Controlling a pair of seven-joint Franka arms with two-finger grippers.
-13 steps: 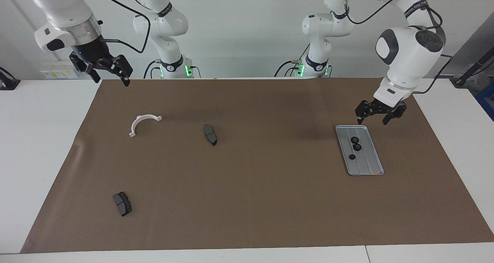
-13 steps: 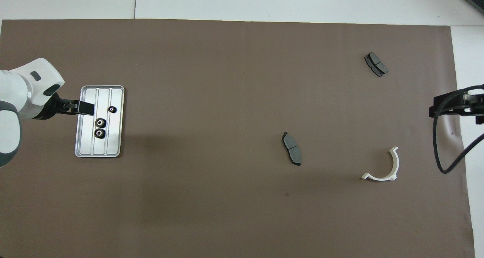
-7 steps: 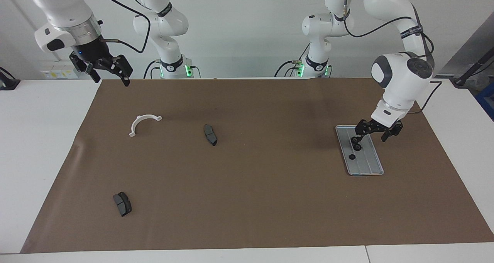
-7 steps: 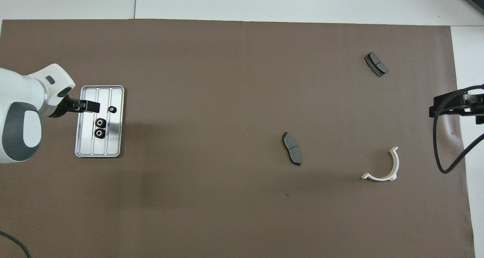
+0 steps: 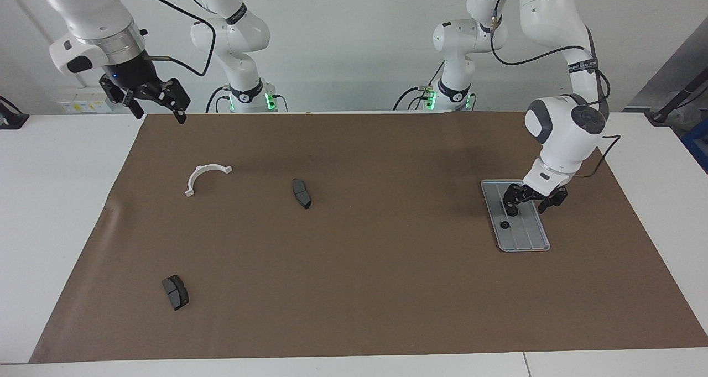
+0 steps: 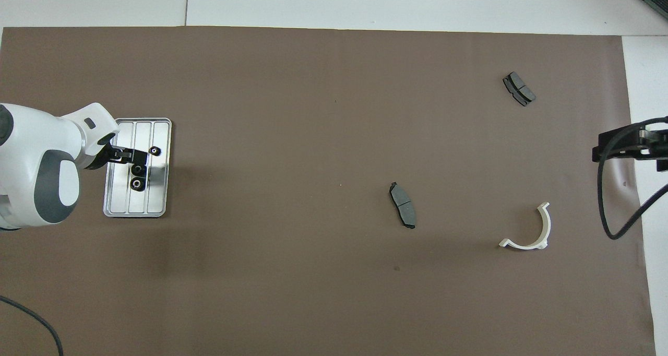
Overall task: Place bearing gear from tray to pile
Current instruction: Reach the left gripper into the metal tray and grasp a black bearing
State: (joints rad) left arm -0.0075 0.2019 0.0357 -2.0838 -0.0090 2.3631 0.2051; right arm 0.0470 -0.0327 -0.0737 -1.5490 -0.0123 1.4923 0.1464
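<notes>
Left gripper (image 5: 527, 205) jaws standing apart, reaching low into the tray (image 5: 530, 239) over two black gears (image 6: 138, 176); grip unclear. A smaller gear (image 6: 154, 150) is lying just beside, farther from the robots. Tray is sitting at the left arm's end of the brown mat (image 5: 354, 255). Right gripper (image 5: 157, 103) waiting raised, jaws apart. White bracket (image 5: 206, 177), brake pads (image 5: 301, 193) well apart.

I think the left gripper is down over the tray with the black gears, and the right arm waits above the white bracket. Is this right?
Not quite. The left gripper is indeed low over the tray with the black gears. But the right gripper waits over the mat's edge at the right arm's end, not above the white bracket, as the facing view shows.
</notes>
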